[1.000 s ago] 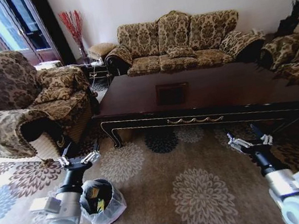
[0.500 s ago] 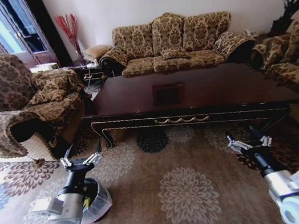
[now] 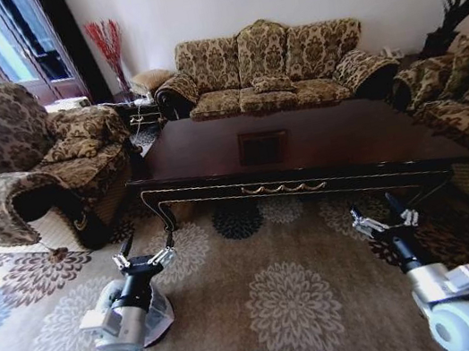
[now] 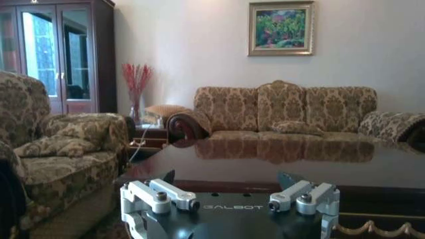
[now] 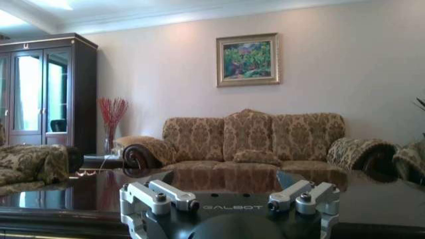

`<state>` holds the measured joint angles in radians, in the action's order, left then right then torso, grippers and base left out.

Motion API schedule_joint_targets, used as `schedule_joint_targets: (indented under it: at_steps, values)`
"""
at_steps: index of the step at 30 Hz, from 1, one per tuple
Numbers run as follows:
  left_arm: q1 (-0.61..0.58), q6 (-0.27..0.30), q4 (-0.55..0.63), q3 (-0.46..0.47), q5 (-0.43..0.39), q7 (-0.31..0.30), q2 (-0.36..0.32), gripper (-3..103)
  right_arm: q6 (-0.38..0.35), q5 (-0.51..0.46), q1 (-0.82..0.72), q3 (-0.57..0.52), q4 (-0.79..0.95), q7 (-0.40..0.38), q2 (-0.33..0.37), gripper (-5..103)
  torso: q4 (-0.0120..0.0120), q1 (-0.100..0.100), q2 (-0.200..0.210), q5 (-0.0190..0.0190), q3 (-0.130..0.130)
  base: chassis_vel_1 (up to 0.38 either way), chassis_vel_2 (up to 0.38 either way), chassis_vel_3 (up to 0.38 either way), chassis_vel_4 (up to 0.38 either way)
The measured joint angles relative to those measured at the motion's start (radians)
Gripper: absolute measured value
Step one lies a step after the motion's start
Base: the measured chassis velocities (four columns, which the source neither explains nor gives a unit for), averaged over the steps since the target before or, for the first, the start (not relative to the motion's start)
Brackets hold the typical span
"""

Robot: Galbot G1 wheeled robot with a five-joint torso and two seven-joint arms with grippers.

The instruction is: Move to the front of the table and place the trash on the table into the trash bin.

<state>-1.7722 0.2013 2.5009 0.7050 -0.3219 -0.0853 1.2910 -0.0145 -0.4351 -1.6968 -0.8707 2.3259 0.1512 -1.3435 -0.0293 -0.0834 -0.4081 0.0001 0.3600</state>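
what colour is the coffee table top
Glossy dark reddish-brown table with gold trim along its front edge, seen best in the head view.

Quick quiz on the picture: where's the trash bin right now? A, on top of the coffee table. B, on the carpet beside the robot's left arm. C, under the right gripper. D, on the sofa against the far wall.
B: the trash bin sits on the carpet, partly hidden behind the left arm, below the left gripper.

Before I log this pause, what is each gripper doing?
Left gripper: open, empty, above the trash bin.
Right gripper: open, empty, short of the table.
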Motion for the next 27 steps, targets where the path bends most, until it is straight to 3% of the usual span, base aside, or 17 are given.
schedule_joint_targets:
  at_steps: [6,10,17,27]
  values:
    - [-0.014,-0.006,0.0,-0.055,-0.003,-0.035,-0.001,100,0.011,0.001,-0.03,-0.017,-0.004,0.017,-0.011,100,-0.0004,0.0,0.0,-0.0003,0.0,0.0,0.0,0.0,0.0]
    - [0.004,-0.001,-0.001,-0.108,-0.002,-0.048,-0.005,100,-0.007,-0.013,-0.111,-0.043,-0.012,0.074,-0.05,100,0.0001,0.0,0.0,-0.0002,0.0,0.0,0.0,0.0,0.0]
    - [0.07,-0.033,-0.109,-0.165,0.046,-0.048,-0.013,100,0.032,0.056,-0.105,0.031,-0.098,0.062,-0.091,100,-0.0003,0.0,0.0,-0.0002,0.0,0.0,0.0,0.0,0.0]
    - [0.087,-0.034,-0.127,-0.166,0.042,-0.054,-0.019,100,0.022,0.073,-0.09,0.039,-0.109,0.048,-0.091,100,-0.0002,0.0,0.0,-0.0002,0.0,0.0,0.0,0.0,0.0]
